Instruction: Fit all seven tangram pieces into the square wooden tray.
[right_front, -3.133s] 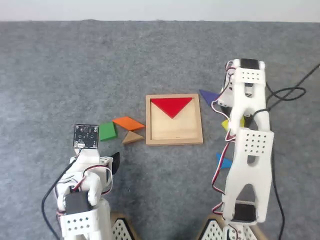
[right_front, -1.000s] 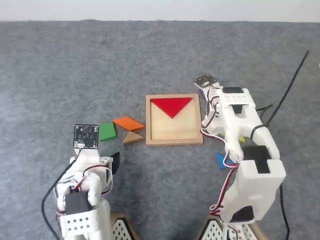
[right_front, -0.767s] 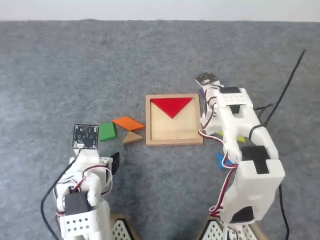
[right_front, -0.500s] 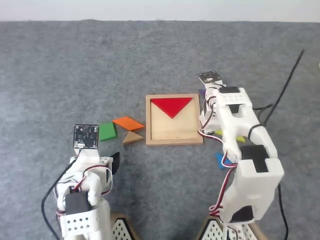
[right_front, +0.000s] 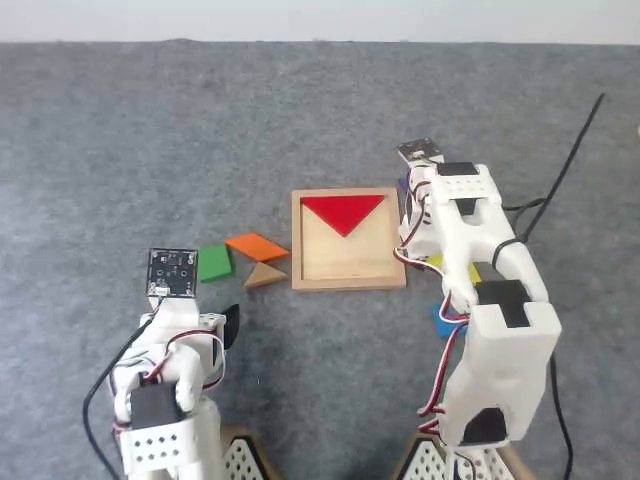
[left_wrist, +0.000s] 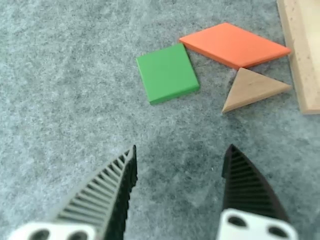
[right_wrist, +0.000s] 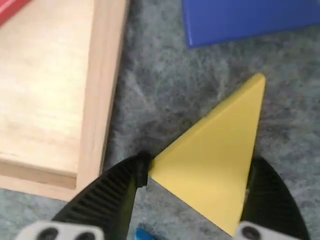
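The right gripper (right_wrist: 197, 169) has its fingers drawn in to the width of the yellow triangle (right_wrist: 220, 140). One finger sits at a corner and the other against the opposite edge — a grip, as far as I can judge. The piece lies flat on the grey tabletop (right_front: 300, 120) just right of the square wooden tray (right_wrist: 102, 85), with a blue piece (right_wrist: 250, 17) farther off. It looks thin, stiff, light and smooth, so a corner hold may let it swivel — two flat edges would be safer. The left gripper (left_wrist: 181, 150) hangs wide open and empty near the green square (left_wrist: 167, 72).
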